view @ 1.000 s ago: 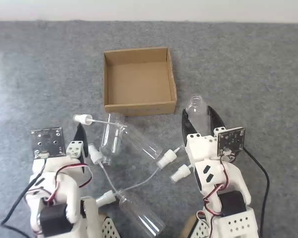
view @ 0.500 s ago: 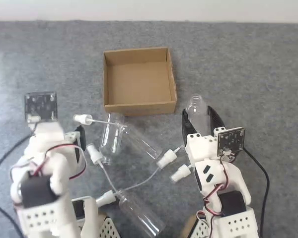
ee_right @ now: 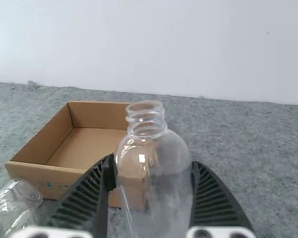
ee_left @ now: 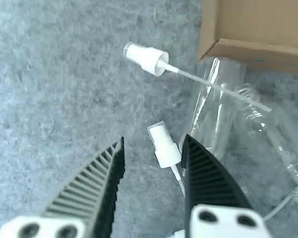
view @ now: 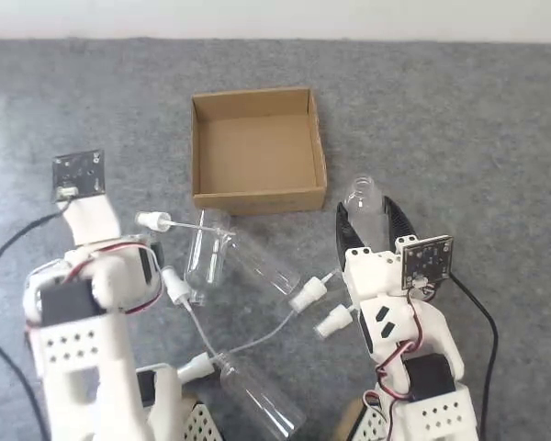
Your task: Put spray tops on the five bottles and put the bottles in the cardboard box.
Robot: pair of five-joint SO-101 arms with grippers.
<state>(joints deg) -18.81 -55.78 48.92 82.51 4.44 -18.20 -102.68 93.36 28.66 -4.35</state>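
An upright clear bottle (ee_right: 151,168) without a top stands between the fingers of my right gripper (ee_right: 149,171), which is shut on it; it stands just right of the cardboard box's front corner, bottle (view: 363,204). The open cardboard box (view: 257,188) holds nothing. My left gripper (ee_left: 153,141) hangs open above a loose white spray top (ee_left: 164,148), not touching it. A second spray top (ee_left: 144,55) with a long tube lies across a bottle (ee_left: 216,111) lying on its side.
On the grey carpet, two clear bottles (view: 205,253) (view: 264,265) lie in front of the box. Two spray tops (view: 308,294) (view: 335,320) lie beside the right arm. A bottle (view: 262,397) with a spray top (view: 195,367) at its neck lies near the front.
The left arm has come down a little and turned its wrist, so it now looks down on the spray tops. The right arm and its bottle have not moved.
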